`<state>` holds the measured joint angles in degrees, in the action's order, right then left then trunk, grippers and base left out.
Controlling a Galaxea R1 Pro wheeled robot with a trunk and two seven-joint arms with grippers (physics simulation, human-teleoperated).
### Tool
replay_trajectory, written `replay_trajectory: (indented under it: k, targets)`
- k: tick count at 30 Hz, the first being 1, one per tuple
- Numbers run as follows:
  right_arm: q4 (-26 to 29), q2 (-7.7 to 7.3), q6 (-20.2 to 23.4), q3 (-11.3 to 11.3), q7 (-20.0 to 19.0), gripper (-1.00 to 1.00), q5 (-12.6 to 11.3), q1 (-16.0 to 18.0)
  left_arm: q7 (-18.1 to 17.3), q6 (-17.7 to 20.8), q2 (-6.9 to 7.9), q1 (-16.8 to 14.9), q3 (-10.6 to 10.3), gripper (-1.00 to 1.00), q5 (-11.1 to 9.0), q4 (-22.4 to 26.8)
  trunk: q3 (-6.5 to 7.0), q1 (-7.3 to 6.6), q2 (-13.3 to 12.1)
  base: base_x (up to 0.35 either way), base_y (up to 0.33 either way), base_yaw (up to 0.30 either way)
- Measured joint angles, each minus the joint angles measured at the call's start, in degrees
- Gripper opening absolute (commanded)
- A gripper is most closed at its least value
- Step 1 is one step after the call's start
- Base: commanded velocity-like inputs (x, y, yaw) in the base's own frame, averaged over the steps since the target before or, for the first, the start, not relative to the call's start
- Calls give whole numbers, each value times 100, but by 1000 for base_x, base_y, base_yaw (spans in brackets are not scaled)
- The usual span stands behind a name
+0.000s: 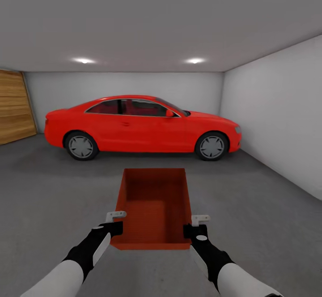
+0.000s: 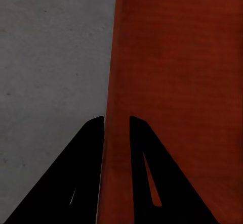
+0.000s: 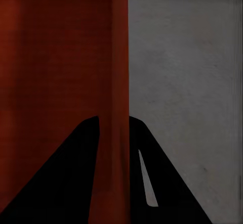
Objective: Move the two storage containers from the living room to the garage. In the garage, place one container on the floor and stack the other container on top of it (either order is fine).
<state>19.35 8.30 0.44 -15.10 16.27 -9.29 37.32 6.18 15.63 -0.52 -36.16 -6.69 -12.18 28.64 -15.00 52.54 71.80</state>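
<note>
Left hand (image 1: 117, 222) pinches left wall, right hand (image 1: 197, 225) right wall, of lidless red-orange rectangular plastic storage container (image 1: 154, 205); two-sided grip likely keeps it level. Container held in front of robot over smooth dark grey concrete floor (image 1: 53, 198). Beyond: glossy red car (image 1: 143, 125), plain pale walls.

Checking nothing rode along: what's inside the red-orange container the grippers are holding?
The storage container looks empty in the head view: only its bare bottom and inner walls show. The strip just behind its near wall is hidden.
</note>
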Motion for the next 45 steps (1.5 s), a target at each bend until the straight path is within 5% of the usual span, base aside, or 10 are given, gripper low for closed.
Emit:
replay_trajectory:
  k: [45]
  targets:
    - [4,-7,0,-13,1,-100,-3,-1,-2,-29,-9,-1,13,-100,-2,-25,0,0,0,320,75,-289]
